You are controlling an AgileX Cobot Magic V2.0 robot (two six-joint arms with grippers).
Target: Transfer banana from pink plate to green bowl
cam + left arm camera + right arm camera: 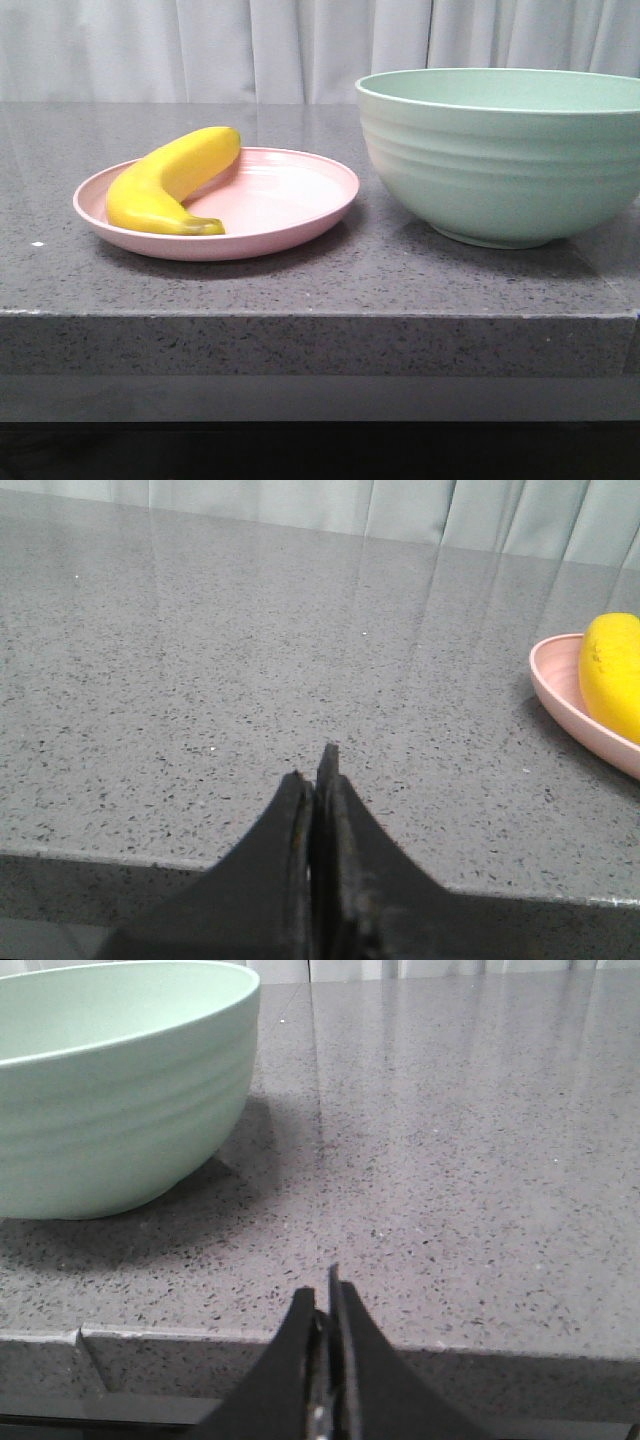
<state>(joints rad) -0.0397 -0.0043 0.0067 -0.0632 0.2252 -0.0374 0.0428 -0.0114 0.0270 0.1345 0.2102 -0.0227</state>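
step: reach, not begun | banana [168,183] on pink plate [290,200], green bowl [500,160] at plate's 3 o'clock | left gripper [318,780], right gripper [325,1295]: jaws pressed together, empty | advice: open wide; grasp mid-curve

A thick slab of dark grey speckled stone countertop [300,280] with a squared front edge is carrying two dishes. A round, shallow, pale pink matte plate [290,215] is sitting directly on it toward the left, and a large, deep, pale mint-green ridged bowl [500,170] is standing on it to the right, near the plate but apart from it. Both are casting soft shadows on the polished surface, which is reflecting the pale curtain behind.
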